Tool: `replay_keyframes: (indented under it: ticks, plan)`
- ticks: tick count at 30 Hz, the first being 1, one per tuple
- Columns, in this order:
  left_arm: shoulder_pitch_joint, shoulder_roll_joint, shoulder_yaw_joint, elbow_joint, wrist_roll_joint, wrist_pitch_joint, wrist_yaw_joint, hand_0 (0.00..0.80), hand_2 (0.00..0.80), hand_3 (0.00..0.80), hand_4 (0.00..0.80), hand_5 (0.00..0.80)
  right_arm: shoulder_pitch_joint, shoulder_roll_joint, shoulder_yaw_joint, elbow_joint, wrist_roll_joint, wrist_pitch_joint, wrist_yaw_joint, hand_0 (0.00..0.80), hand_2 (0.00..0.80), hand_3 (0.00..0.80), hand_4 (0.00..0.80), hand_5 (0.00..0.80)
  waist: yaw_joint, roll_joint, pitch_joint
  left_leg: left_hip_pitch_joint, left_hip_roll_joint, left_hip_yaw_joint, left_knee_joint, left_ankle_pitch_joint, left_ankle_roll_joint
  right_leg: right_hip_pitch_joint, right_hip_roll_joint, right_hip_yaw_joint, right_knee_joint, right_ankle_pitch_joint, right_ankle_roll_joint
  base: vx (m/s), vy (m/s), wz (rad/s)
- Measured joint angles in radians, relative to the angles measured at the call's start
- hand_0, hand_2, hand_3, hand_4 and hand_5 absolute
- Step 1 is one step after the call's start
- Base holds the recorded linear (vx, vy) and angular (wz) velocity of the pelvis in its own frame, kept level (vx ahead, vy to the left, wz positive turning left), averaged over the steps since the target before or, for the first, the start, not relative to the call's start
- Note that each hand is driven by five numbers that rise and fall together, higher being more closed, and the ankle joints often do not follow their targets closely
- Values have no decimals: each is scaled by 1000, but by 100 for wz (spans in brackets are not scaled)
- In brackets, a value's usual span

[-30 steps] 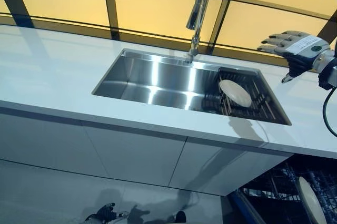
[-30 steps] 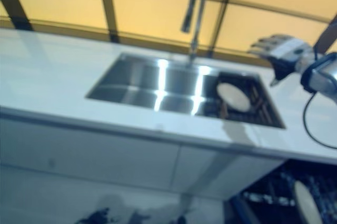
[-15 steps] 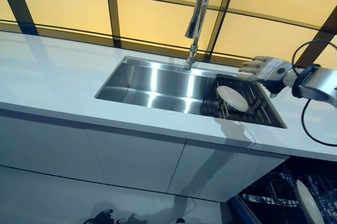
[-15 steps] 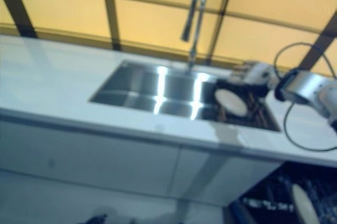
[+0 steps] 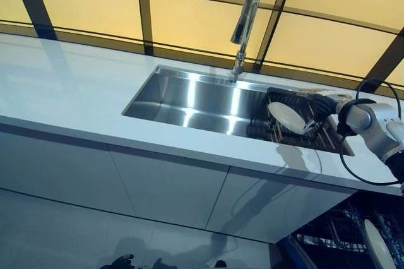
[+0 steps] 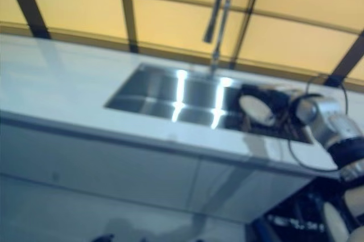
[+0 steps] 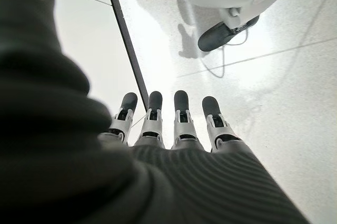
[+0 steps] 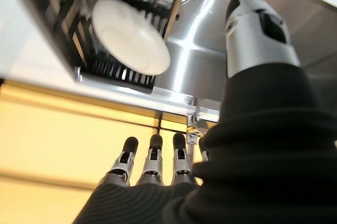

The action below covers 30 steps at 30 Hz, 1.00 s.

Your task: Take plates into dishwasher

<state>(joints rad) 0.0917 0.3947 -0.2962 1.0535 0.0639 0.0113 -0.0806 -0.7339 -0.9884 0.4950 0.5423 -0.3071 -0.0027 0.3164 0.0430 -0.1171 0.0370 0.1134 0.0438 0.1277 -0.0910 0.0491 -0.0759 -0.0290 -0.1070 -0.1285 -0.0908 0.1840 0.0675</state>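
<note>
You're at the reach step: right hand (image 5: 323, 106) released, fingers straight, beside the plate (image 5: 286, 117) standing in the sink rack (image 5: 319, 135), frame right. Next, clasp its rim. Left hand (image 7: 174, 124) idle, open.

Dishwasher plate (image 5: 379, 247) (edge-cropped)

Brushed steel sink (image 5: 189, 95), glossy white plate (image 5: 286, 117)

White countertop (image 5: 69, 86) over flat white cabinet fronts (image 5: 164, 184). Steel sink (image 5: 196, 95) set in counter, tall chrome faucet (image 5: 247, 10) behind. Amber-lit window panels (image 5: 196, 19), dark frames. Pale glossy floor (image 7: 274, 77).
</note>
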Motion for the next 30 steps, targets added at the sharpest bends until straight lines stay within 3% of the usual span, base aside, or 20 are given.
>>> replay_keyframes:
  ticks: [7,21,30]
  plan:
    - [-4,-1,1,-1,0,-5,0,0,0,0,0,0,42,57,-141,77,202,157,-22,0,0,0,0,0,1,8,37,1,0,-7,0,1,1,8,-1,-6,0,0,0,8,2,2]
    - [-10,0,4,-1,-1,-18,0,0,0,0,0,0,109,84,-151,77,223,174,-86,0,0,0,0,0,1,2,60,12,0,-5,-1,0,1,13,-1,-6,0,-2,-3,4,-5,0]
    - [-22,12,2,-13,-5,-19,1,0,0,0,0,0,111,111,-171,113,224,176,-204,0,0,0,0,0,3,11,107,-25,-3,-19,0,5,6,-17,-4,-7,1,3,4,-43,-50,3]
